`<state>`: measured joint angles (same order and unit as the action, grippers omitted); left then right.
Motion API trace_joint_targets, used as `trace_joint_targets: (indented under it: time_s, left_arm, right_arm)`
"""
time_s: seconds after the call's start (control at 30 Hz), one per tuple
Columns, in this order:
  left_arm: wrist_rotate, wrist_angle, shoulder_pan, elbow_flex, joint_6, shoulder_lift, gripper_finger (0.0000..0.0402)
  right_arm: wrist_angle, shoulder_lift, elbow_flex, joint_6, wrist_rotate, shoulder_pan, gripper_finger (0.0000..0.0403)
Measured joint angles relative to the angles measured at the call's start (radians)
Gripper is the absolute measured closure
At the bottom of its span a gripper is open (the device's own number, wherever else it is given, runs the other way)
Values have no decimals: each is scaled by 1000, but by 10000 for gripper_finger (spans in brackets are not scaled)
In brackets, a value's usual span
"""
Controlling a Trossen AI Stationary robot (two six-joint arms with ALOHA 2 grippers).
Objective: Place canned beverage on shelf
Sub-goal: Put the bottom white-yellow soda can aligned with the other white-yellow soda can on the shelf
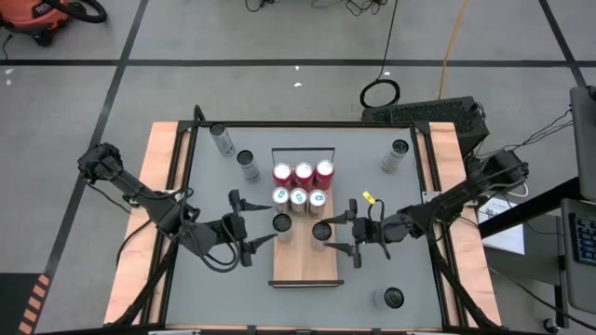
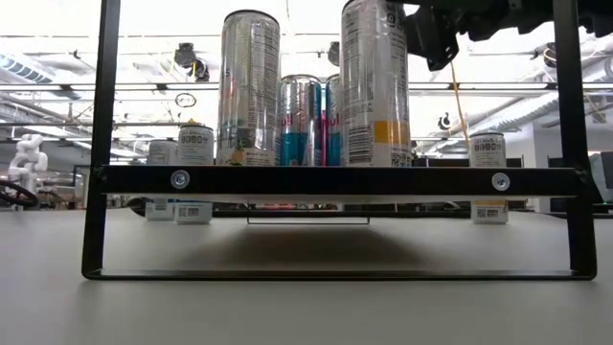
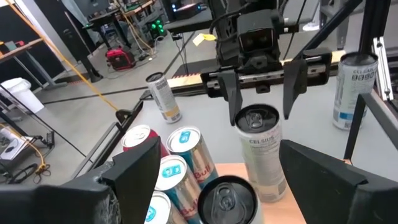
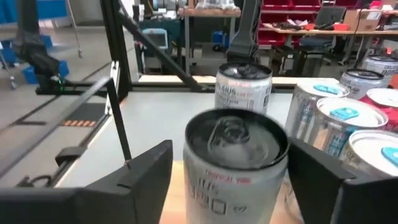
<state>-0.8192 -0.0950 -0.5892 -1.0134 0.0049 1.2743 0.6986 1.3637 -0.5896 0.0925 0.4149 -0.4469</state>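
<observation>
The right pincer [image 1: 346, 233], fingers apart, brackets an upright Celsius can [image 1: 322, 232] on the shelf [image 1: 305, 268]; the left pincer [image 1: 244, 229] likewise flanks its own can [image 1: 282, 226].

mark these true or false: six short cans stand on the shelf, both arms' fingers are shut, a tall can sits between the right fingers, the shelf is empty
1. Six short cans stand on the shelf: true, three red, three pale.
2. Both arms' fingers are shut: false. The left gripper and right gripper both stand open.
3. A tall can sits between the right fingers: true, standing on the shelf.
4. The shelf is empty: false, it holds eight cans.
</observation>
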Motion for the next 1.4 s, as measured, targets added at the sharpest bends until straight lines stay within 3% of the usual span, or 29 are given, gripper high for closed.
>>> trace_joint_targets:
  time_s: [0.13, 0.4, 0.6, 0.9, 1.2, 1.4]
  left_arm:
    - [1, 19, 0, 0, 0, 12, 84]
    - [3, 37, 1, 0, 0, 35, 84]
    - [4, 46, 1, 0, 1, 35, 84]
    - [31, 49, 1, 0, 8, 35, 84]
    - [31, 52, 1, 0, 9, 35, 84]
    - [31, 58, 1, 0, 10, 35, 84]
  right_arm:
    - [-4, 1, 0, -33, -5, 2, 186]
    - [3, 1, 0, -149, -137, 44, 231]
    - [-1, 1, 0, -168, -135, 91, 208]
    - [-26, -26, 1, -101, -277, 139, 157]
    - [-160, -117, 0, -75, -251, 141, 165]
    - [-194, -119, 0, -77, -154, 140, 175]
